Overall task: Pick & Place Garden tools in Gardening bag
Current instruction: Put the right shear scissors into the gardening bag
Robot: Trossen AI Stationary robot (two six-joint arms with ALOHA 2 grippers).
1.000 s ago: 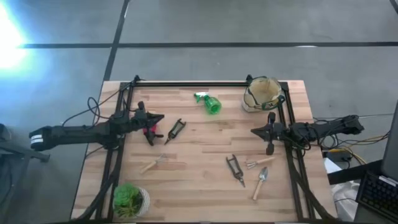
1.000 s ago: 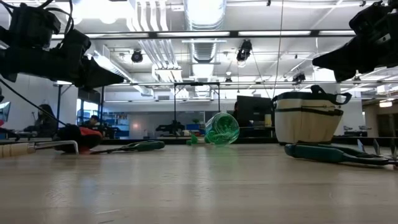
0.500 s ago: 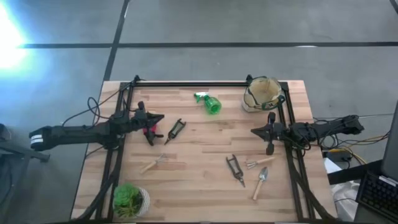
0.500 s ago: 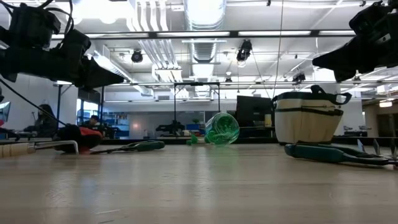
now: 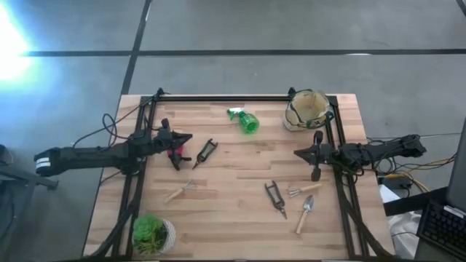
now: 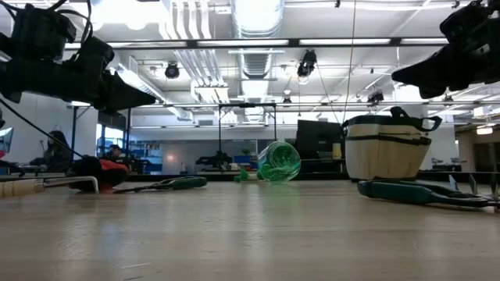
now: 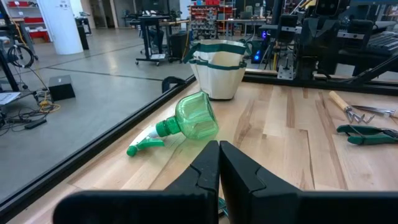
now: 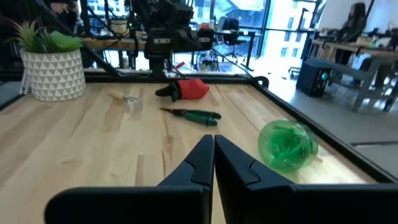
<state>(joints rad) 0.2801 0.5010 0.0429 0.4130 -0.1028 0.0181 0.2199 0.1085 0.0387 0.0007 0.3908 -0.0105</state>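
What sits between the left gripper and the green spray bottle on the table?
Nothing visible. From the left gripper, shut and empty, bare wood runs to the green spray bottle, lying on its side; the gardening bag stands beyond it.

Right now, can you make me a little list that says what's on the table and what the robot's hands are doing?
bag: upright at the far right corner, nothing seen inside
spray bottle: lying on its side, far middle
red tool: under the left gripper
pruners: just right of the red tool
fork: near left
shears: near right
rake: beside the shears
trowel: near right, by the rake
plant: front left corner
left gripper: shut, empty, above the table
right gripper: shut, empty, above the table
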